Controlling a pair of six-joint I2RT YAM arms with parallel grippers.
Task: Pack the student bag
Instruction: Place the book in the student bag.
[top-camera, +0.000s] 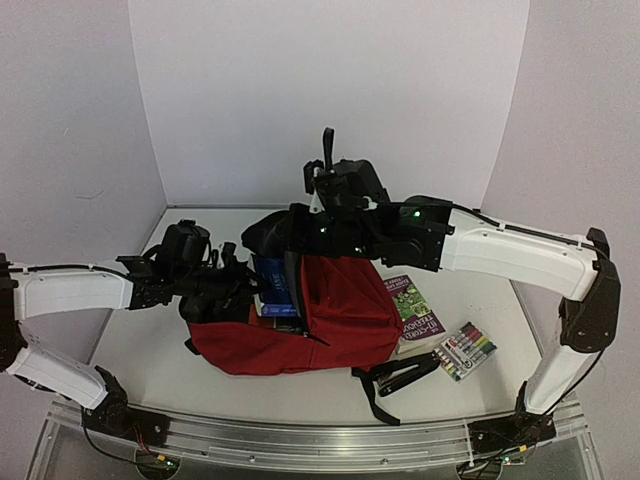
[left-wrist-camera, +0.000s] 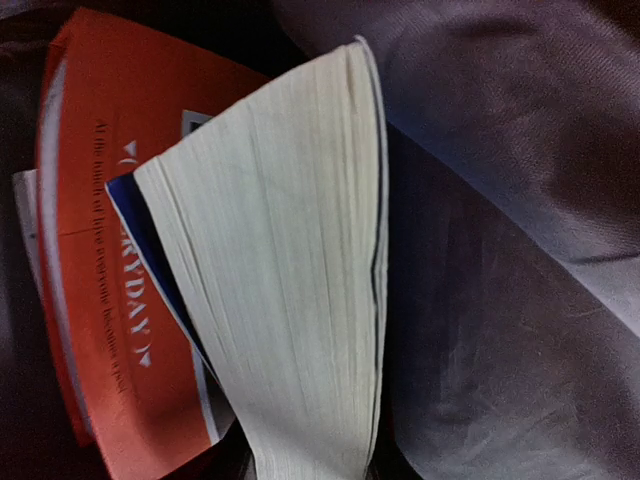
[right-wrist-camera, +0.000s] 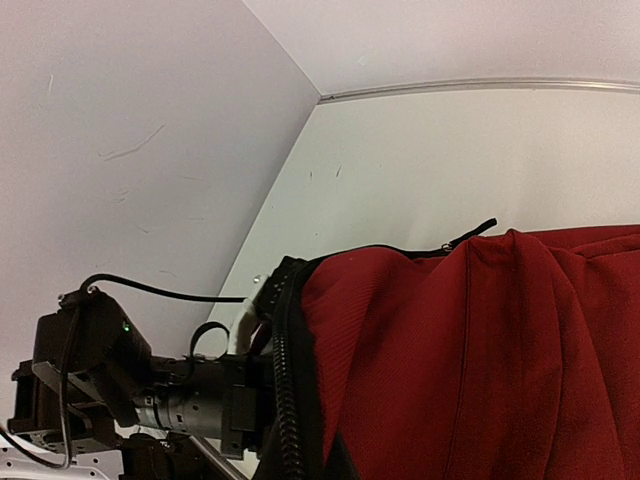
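Observation:
The student bag (top-camera: 340, 310), dark red with black zippers, lies in the middle of the table with its mouth facing left. My right gripper (top-camera: 300, 235) is shut on the bag's upper rim and holds it lifted; in the right wrist view the red fabric (right-wrist-camera: 480, 360) and zipper hang close, and the fingers are hidden. My left gripper (top-camera: 240, 285) is shut on a thick blue-covered book (top-camera: 275, 285) at the mouth. Its cream page edges (left-wrist-camera: 290, 280) fill the left wrist view, between an orange book (left-wrist-camera: 100, 200) inside and the grey lining (left-wrist-camera: 500, 300).
A green and purple book (top-camera: 415, 305) lies right of the bag. Beside it is a pack of coloured markers (top-camera: 465, 350). A black stapler (top-camera: 405, 377) and a loose black strap (top-camera: 375, 395) lie near the bag's front right corner. White walls enclose the table.

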